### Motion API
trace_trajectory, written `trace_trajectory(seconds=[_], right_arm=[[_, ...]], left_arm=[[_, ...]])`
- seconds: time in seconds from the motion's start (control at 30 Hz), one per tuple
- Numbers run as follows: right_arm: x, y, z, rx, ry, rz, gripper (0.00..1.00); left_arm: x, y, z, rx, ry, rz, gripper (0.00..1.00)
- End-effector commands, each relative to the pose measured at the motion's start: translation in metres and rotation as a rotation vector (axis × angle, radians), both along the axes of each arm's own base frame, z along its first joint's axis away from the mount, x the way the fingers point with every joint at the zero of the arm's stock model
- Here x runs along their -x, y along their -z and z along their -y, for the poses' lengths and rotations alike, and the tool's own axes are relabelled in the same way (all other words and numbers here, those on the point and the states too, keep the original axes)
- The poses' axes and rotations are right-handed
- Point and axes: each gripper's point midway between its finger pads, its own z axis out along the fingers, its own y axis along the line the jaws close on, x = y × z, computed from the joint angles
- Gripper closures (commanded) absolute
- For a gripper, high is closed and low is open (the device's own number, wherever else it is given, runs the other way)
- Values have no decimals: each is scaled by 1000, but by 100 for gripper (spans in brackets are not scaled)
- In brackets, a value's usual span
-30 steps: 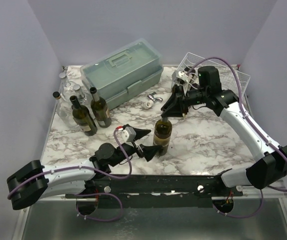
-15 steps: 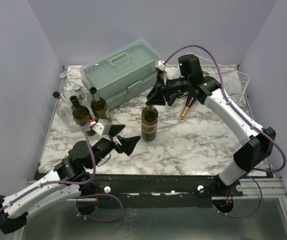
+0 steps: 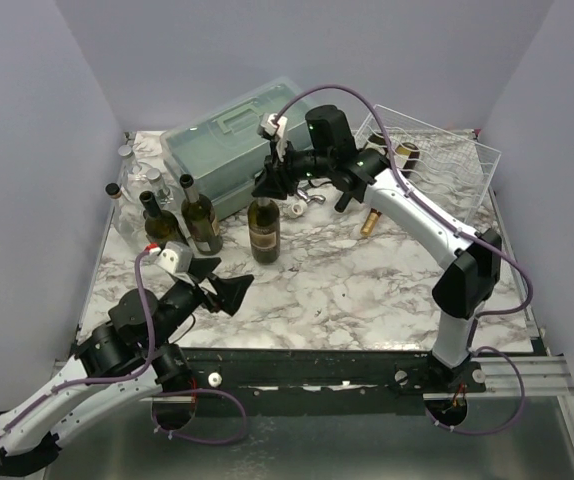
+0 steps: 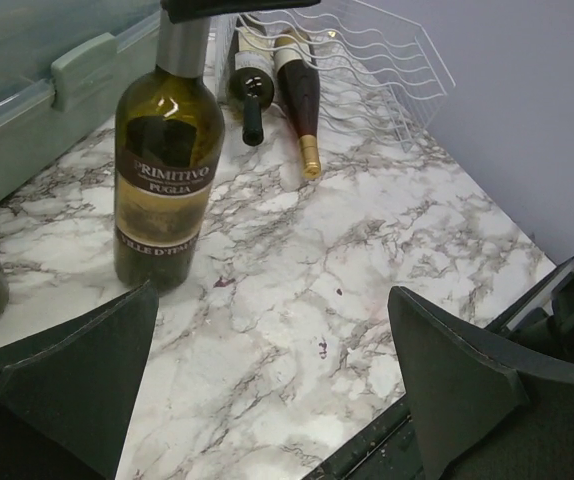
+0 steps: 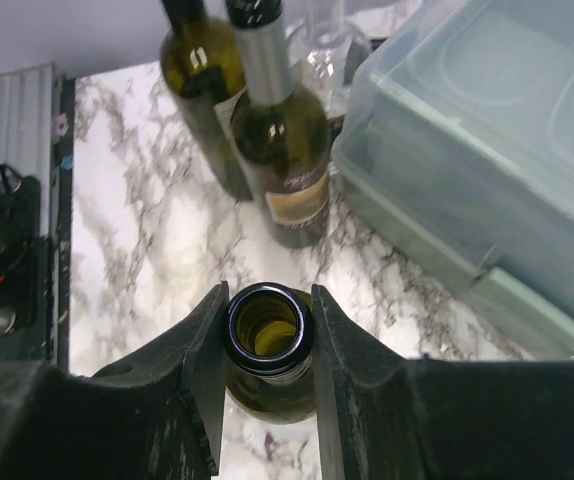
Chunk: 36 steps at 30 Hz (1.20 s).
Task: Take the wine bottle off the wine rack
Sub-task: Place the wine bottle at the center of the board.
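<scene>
Plainly the right pincer [image 3: 270, 183] is clamped on the neck of the wine bottle [image 3: 264, 230], with a finger [image 5: 202, 360] on each side just under the lip. From the wrist view you look straight down into its open, uncorked mouth, and I cannot tell whether anything is inside. That bottle stands upright, off the wine rack, its base on the marble surface [image 3: 387, 280] a little left of centre, just in front of the toolbox. Its label reads PRIMITIVO PUGLIA.

The pale green toolbox [image 3: 242, 140] sits along the far edge with its lid down, and its contents cannot be made out through the cloudy plastic. Left of the held bottle, toward the left edge, two dark green bottles [image 3: 200, 215] stand upright side by side. Some clear glass bottles [image 3: 132, 180] stand behind them near the far left corner.

The white wire wine rack [image 3: 447, 160] occupies the far right corner, well apart from the held bottle. At its near end two more bottles lie on their sides, necks pointing out over the surface: a black-capped bottle [image 4: 252, 105] and a gold-capped bottle [image 4: 299, 100].

The left pincer [image 3: 229, 280] hovers close to the near edge with its fingers spread wide and nothing between them, pointing toward the held bottle.
</scene>
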Motion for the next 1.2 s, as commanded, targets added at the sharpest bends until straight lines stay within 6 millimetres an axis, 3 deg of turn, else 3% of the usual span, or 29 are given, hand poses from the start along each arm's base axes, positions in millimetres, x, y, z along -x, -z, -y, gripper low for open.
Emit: trace_trajectory(seconds=[0.0, 0.3, 0.67, 1.07, 1.17], right_arm=[[-23, -58, -25, -137, 68, 125, 100], [-47, -57, -56, -146, 114, 145, 100], [-54, -37, -67, -125, 113, 124, 97], [-42, -12, -71, -91, 67, 77, 58], [-41, -13, -69, -89, 69, 77, 42]], left_arm=[[0, 9, -14, 0, -53, -29, 1], [3, 10, -22, 7, -68, -35, 1], [4, 10, -26, 11, -76, -38, 1], [6, 15, -23, 11, -60, -52, 1], [6, 16, -21, 13, -55, -57, 1]])
